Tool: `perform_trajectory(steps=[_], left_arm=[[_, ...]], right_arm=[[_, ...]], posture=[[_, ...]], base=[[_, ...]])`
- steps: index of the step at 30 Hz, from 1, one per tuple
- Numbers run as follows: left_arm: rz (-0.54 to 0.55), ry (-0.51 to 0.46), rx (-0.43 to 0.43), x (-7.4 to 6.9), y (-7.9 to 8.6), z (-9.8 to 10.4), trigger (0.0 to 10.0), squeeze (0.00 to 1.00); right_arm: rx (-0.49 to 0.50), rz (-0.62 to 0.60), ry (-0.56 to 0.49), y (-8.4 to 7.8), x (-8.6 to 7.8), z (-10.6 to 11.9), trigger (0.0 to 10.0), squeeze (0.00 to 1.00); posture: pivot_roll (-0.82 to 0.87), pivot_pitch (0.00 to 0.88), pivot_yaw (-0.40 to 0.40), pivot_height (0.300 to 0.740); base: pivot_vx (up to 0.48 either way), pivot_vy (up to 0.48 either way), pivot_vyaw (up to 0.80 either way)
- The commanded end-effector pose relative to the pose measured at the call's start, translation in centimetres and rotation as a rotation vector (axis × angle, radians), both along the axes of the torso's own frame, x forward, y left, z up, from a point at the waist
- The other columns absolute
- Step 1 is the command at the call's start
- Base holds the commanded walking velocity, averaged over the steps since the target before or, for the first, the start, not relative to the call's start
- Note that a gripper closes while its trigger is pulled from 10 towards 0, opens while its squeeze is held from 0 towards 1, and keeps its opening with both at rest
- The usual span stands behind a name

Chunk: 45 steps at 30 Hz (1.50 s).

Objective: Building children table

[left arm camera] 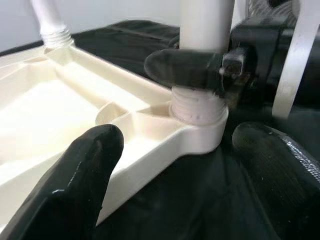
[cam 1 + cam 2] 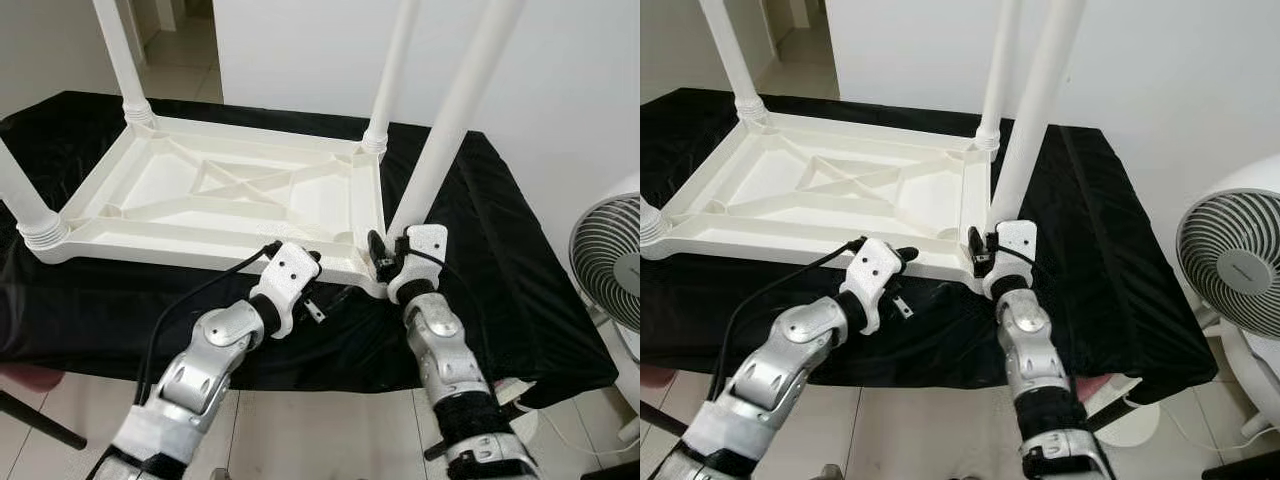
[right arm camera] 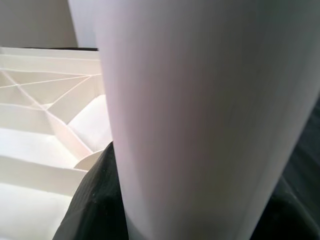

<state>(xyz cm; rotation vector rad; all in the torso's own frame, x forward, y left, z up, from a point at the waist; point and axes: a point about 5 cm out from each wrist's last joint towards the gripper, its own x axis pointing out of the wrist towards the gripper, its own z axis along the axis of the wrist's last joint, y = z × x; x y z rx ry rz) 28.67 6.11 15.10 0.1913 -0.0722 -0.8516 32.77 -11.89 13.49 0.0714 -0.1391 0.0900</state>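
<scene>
1. The table [image 2: 230, 195] lies upside down on the black cloth [image 2: 500, 270], its near right corner by the cloth's front edge.
2. Three legs look seated; the fourth leg [image 2: 455, 115] stands in that corner's socket, possibly not fully screwed home.
3. My right gripper [image 2: 382, 258] is clamped around that leg's base.
4. My left gripper [image 1: 165, 165] hangs spread, empty, just beside the corner.

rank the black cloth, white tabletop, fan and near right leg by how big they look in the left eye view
1. black cloth
2. tabletop
3. near right leg; it is nearer the camera, so it may look larger than it is
4. fan, cut off by the frame edge
</scene>
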Motion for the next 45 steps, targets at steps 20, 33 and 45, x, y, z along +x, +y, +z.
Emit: perform_trajectory(steps=[20, 33, 45], left_arm=[[-0.098, -0.044, 0.004, -1.0, 0.0, -0.9, 10.0, 0.0], [-0.11, -0.045, 0.015, -1.3, -0.3, -1.5, 10.0, 0.0], [-0.135, -0.039, 0.046, -1.7, 0.1, -1.8, 10.0, 0.0]], right_arm=[[0.065, -0.039, 0.05, 0.8, -0.8, -0.9, 10.0, 1.0], [0.027, 0.073, 0.017, -0.3, -0.6, -0.2, 10.0, 0.0], [-0.159, 0.482, 0.039, -3.3, 0.3, 0.3, 10.0, 0.0]], posture=[[0.1, 0.049, -0.041, 0.74], [0.1, 0.053, -0.046, 0.74], [0.1, 0.047, -0.053, 0.74]], base=[[0.0, 0.0, 0.0], [0.0, 0.0, 0.0], [0.0, 0.0, 0.0]])
